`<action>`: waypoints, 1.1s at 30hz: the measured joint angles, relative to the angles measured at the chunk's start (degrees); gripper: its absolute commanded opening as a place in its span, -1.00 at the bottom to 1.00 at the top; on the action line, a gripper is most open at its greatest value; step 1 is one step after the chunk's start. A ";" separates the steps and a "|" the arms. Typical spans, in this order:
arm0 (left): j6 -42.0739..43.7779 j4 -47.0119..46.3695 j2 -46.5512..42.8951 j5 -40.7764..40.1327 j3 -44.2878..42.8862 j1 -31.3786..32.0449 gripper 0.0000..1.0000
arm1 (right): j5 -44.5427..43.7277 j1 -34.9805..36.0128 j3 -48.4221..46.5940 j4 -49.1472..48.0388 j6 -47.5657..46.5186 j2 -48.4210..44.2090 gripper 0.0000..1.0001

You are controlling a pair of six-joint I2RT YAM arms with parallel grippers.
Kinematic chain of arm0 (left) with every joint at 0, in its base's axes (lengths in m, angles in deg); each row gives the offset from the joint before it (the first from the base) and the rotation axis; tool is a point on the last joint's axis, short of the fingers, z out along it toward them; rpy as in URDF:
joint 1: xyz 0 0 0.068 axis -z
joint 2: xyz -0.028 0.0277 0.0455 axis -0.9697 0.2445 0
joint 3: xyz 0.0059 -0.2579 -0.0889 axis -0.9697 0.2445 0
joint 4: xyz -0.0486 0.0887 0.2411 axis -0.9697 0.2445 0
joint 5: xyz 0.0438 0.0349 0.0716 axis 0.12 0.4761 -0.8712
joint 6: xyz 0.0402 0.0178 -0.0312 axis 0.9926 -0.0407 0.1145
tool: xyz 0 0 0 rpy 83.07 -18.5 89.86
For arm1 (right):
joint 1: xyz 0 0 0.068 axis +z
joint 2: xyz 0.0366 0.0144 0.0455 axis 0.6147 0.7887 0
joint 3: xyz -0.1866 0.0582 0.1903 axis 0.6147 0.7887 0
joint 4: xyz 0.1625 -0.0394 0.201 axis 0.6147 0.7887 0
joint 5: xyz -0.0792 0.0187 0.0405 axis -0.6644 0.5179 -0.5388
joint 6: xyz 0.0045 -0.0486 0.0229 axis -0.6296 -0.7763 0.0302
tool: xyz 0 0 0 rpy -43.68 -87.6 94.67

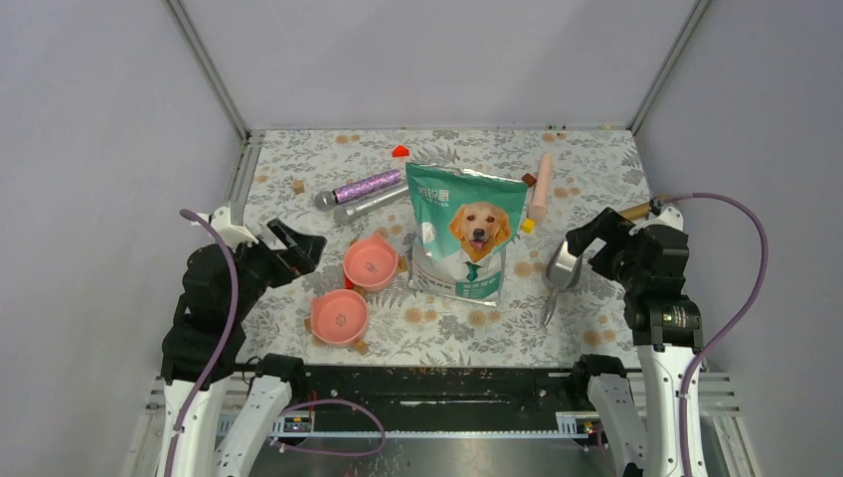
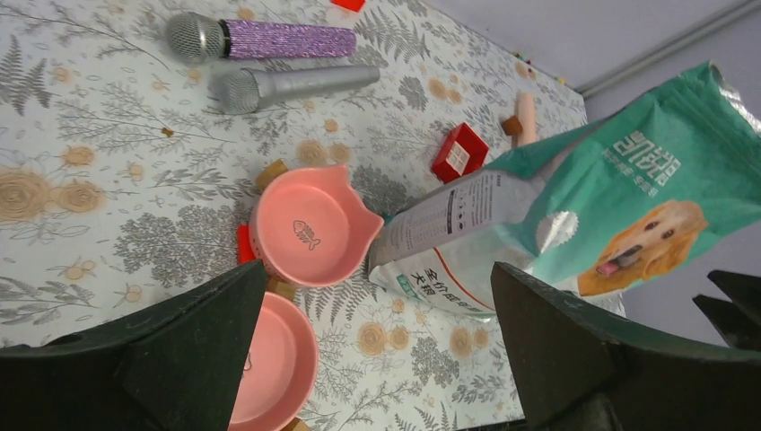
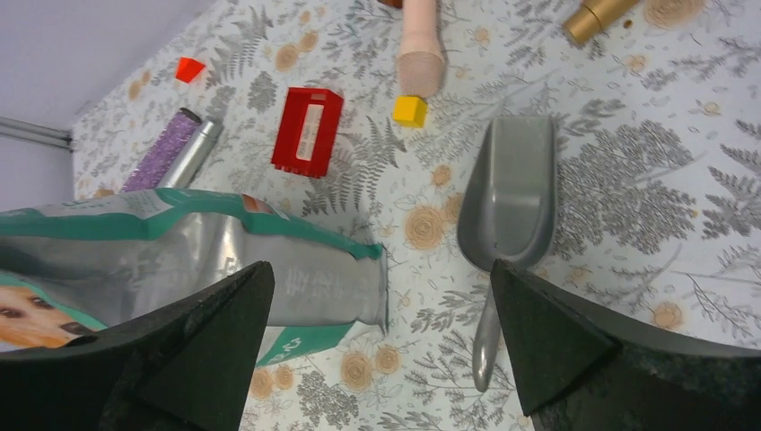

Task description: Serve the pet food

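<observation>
Jaws, my left and right, gape fully, holding nothing; pouch point(image 1: 467, 234) upright, scoop point(image 1: 562, 268) flat on counter point(image 1: 596, 179), far bowl point(image 1: 371, 262) and near bowl point(image 1: 339, 315) empty, serving seemingly all ahead.

Pouch point(image 1: 467, 234): glossy plastic film, silver foil-look sides, creased. Both pink bowls point(image 1: 370, 262): smooth shiny plastic; scoop point(image 3: 511, 193): grey, smooth, dull sheen. Purple microphone point(image 2: 269, 39) has a rough glitter body, silver microphone point(image 2: 296, 83) a satin metallic-looking body, both mesh heads; worktop point(image 1: 596, 169) has a matt floral-print cover.
</observation>
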 measured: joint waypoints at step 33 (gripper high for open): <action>-7.82 -33.75 28.33 21.64 11.39 25.40 0.97 | 39.76 9.46 -0.35 -36.13 -3.04 13.88 0.82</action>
